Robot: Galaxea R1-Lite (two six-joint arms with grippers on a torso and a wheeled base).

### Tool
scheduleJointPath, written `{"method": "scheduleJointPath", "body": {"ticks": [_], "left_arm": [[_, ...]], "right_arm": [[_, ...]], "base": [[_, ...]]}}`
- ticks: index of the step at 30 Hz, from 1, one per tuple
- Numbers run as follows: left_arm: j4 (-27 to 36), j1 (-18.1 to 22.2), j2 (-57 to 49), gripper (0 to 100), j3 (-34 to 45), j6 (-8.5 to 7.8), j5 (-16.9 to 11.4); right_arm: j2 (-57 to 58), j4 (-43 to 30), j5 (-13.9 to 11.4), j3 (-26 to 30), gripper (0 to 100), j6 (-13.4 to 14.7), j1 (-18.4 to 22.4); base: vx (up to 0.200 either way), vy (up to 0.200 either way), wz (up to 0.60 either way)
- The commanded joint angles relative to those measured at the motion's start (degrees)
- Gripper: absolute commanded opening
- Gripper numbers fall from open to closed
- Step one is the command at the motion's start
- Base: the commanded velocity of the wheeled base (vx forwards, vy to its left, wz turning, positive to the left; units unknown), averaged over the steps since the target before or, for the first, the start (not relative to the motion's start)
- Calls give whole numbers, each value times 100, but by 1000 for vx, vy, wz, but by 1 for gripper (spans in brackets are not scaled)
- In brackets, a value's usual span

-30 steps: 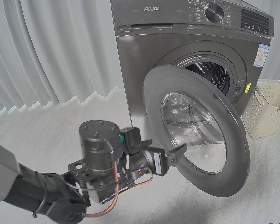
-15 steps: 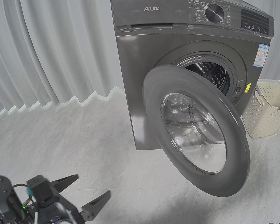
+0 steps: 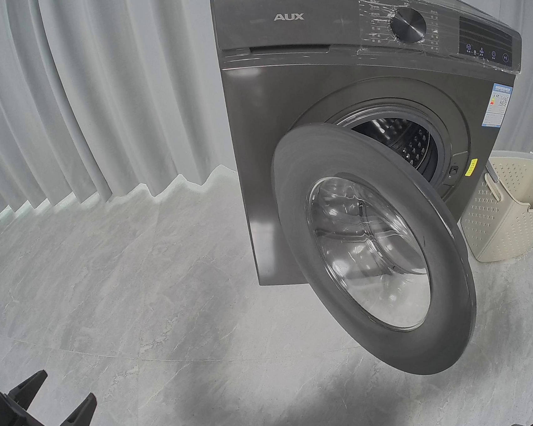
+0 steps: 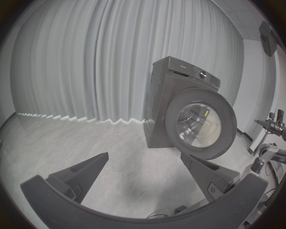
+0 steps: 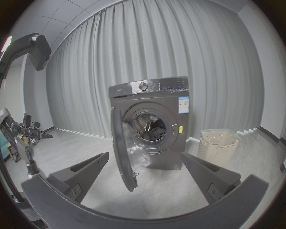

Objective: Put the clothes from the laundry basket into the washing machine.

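well, the left gripper (image 3: 66, 387) has left the door (image 3: 452, 304) and pulled back, jaws spread; the right gripper (image 5: 144, 155) gapes too. the washing machine (image 3: 301, 62) stands open. dark clothes (image 5: 152, 133) seem to lie in its drum, and the laundry basket (image 3: 518, 209) just beside it looks empty, so loading seems done.

The site appeared to be a staged test room rather than a home laundry. A washer (image 3: 270, 128) stood free on a grey tiled floor (image 3: 130, 287). Pale full-height curtains (image 3: 77, 86) covered the walls. A panelled ceiling (image 5: 74, 18) ran overhead.
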State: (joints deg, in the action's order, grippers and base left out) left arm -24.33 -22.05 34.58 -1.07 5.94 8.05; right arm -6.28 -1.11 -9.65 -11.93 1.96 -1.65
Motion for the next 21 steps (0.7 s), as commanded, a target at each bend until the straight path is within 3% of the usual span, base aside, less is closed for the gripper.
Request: {"method": "scheduleJointPath", "body": {"ticks": [1,2,4,9,12,14,17,19,21], "left_arm": [[1563,1318,-2404,100,107,-58,-251],[1616,1344,-2439,100,107,-58,-260],[2020,1564,-2755,100,107,-49,-444],[2055,1915,-3001,100,107,65,-699],[2047,1933,-3010,100,107,-128,-699],[2055,1924,-3010,100,107,-93,-646],[2257,2038,-3054,100,107,-242,-558],[2398,2337,-3204,100,98,-418,-629],[2477,2240,-3221,100,90,-682,-901]], "right_arm": [[-2106,32,-766,-538,100,-346,-398],[-2193,85,-801,-538,100,-390,-424],[-2905,665,-1170,-547,100,-688,-846],[-4048,1429,-1197,-687,100,-741,-1224],[-4619,1816,-1214,-819,100,-706,-1584],[-4839,1798,-1214,-881,100,-706,-1778],[-5129,1834,-1179,-890,100,-706,-1971],[-5393,1842,-1161,-960,100,-741,-1971],[-5648,1842,-1126,-1074,100,-750,-1936]], "base": [[0,0,0],[0,0,0],[0,0,0],[0,0,0],[0,0,0],[0,0,0],[0,0,0],[0,0,0],[0,0,0]]}}
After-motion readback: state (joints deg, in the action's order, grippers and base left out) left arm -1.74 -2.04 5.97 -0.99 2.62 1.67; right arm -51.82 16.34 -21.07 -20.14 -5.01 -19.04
